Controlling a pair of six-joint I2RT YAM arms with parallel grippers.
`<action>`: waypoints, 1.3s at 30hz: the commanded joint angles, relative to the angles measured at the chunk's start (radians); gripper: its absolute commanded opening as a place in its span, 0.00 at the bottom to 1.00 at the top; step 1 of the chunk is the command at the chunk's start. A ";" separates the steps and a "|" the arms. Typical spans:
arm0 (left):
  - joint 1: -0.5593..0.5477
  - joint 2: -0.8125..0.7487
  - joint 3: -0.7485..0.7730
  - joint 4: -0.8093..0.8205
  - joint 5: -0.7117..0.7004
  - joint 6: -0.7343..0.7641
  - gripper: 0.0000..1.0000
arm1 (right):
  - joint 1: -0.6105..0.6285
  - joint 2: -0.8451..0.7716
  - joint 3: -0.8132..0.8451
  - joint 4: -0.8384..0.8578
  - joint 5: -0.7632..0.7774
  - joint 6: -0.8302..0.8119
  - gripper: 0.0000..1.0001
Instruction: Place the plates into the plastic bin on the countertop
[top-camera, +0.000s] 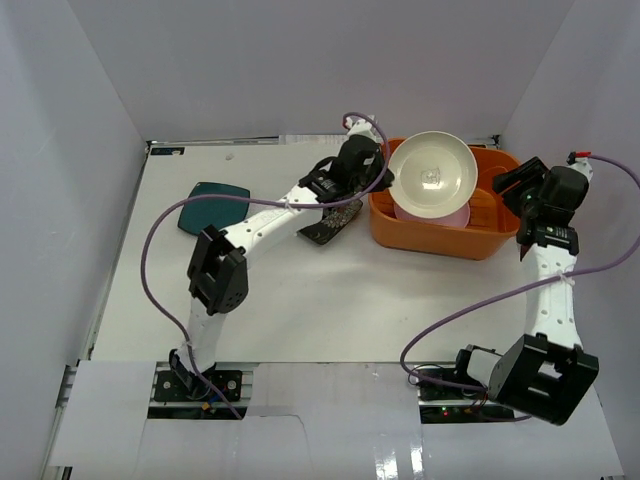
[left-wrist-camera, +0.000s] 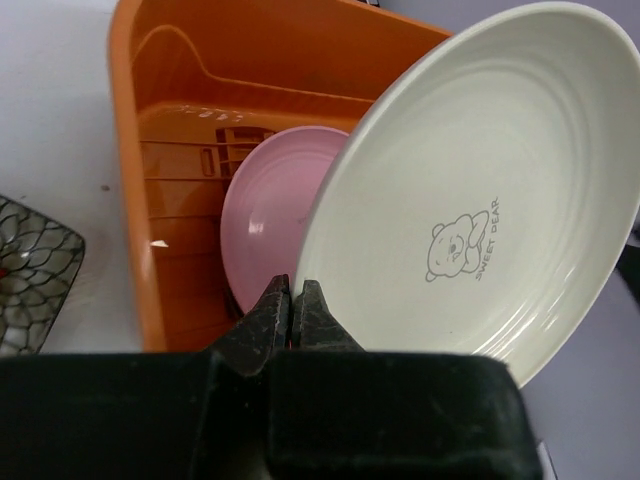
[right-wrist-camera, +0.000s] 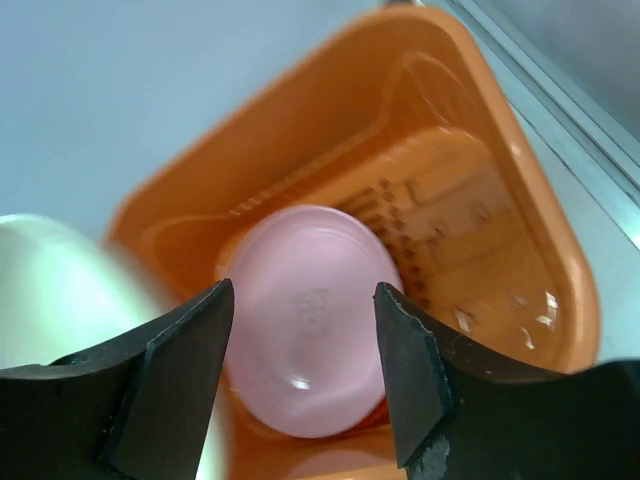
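**Cream plate held over bin by left hand; right hand spread and empty**

The left arm (top-camera: 250, 235) is extended diagonally across the desk (top-camera: 300, 310), with the elbow raised near the left side and the wrist brought to the left end of the plastic bin (top-camera: 440, 245). The left hand (left-wrist-camera: 292, 300) is seen with its fingertips pressed together on the lower rim of a cream plate (left-wrist-camera: 480, 200). The plate is held steeply tilted over the bin, with its printed face turned upward. Whether its far edge touches anything cannot be told.

A pink plate (left-wrist-camera: 270, 200) is lying inside the bin, partly covered from above by the cream plate.

The right arm (top-camera: 548, 300) is raised from its base at the near right, and the wrist is bent toward the right end of the bin. The right hand (right-wrist-camera: 302, 295) is spread, with nothing gripped between its fingers (right-wrist-camera: 180, 360). It is directed mostly sideways over the bin's right end, to the right of the pink plate. The cream plate appears only as a blur at the left edge of the right wrist view.

Two plates are on the desk outside the bin. A teal square plate (top-camera: 212, 207) lies at the far left, well apart from the bin. A black floral plate (top-camera: 328, 228) lies just beside the bin's left wall, partly hidden under the left forearm.
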 joint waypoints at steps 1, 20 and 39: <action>-0.030 0.086 0.206 -0.046 -0.026 -0.007 0.00 | -0.010 -0.098 0.077 0.058 -0.096 0.074 0.64; 0.005 0.017 0.318 -0.061 -0.015 0.115 0.94 | 0.144 -0.255 0.073 0.067 -0.329 0.091 0.69; 1.011 -0.871 -1.330 0.300 0.387 -0.229 0.81 | 0.999 -0.255 -0.236 0.252 -0.130 -0.027 0.63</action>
